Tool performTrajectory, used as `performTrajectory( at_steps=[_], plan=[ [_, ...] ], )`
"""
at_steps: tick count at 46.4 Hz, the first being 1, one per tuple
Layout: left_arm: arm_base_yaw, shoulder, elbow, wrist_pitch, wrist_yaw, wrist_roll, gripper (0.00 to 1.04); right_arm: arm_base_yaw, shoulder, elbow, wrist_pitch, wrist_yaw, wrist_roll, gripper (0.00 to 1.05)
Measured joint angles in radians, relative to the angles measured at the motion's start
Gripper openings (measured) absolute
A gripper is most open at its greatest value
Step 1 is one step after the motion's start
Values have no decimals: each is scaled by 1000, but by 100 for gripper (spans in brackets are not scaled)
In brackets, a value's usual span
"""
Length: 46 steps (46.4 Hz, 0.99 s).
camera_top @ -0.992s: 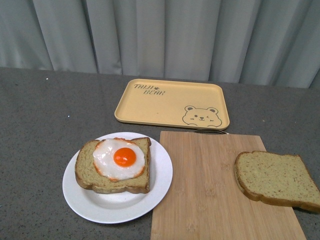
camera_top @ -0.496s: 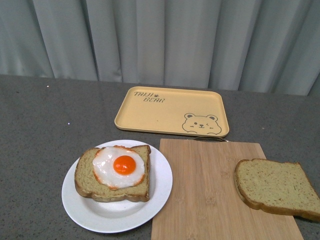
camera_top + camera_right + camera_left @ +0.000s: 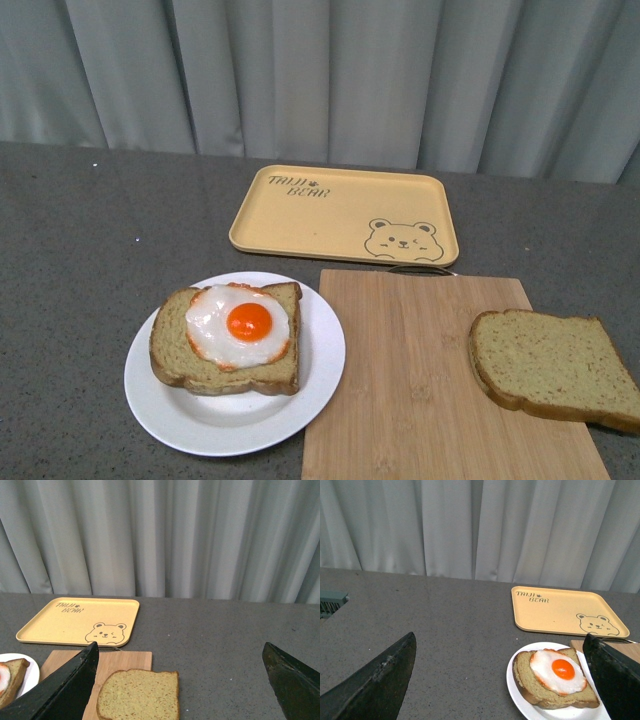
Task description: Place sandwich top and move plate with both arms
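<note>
The sandwich top (image 3: 555,368), a plain speckled brown slice, lies flat at the right end of a wooden cutting board (image 3: 410,380). In the right wrist view the sandwich top (image 3: 140,696) is below and between the wide-apart fingers of my right gripper (image 3: 180,647), which is open and holds nothing. The white plate (image 3: 200,430) sits left of the board and carries a bread slice with a fried egg (image 3: 245,322). My left gripper (image 3: 500,640) is open above the table, with the plate (image 3: 533,713) near its right finger. Neither arm shows in the front view.
A yellow tray with a bear drawing (image 3: 345,212) lies behind the board and the plate. The grey tabletop (image 3: 80,260) runs back to a grey curtain (image 3: 320,70). A grey vent-like piece (image 3: 330,602) sits at the table's far left.
The front view shifted: the whole scene slid down in the picture, then partly back up. Bread, plate, board and tray keep the same places relative to each other.
</note>
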Motion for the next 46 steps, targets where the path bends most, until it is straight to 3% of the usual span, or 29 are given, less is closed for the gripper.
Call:
performTrajectory(
  at_steps=[32, 33, 35, 37, 41, 46],
  plan=[
    [0, 0, 0, 0, 0, 0, 98, 0, 0, 0, 0, 0, 0, 95],
    [0, 0, 0, 0, 0, 0, 98, 16, 9, 0, 1, 53, -26, 95],
    [0, 0, 0, 0, 0, 0, 98, 82, 74, 11, 14, 276, -123, 95],
    [0, 0, 0, 0, -2, 0, 98, 98, 159, 19, 43, 371, -179, 95],
    [0, 0, 0, 0, 0, 0, 98, 70, 302, 25, 127, 351, -219, 95],
    [0, 0, 0, 0, 0, 0, 98, -19, 586, 70, 299, 195, -212, 95]
  ],
)
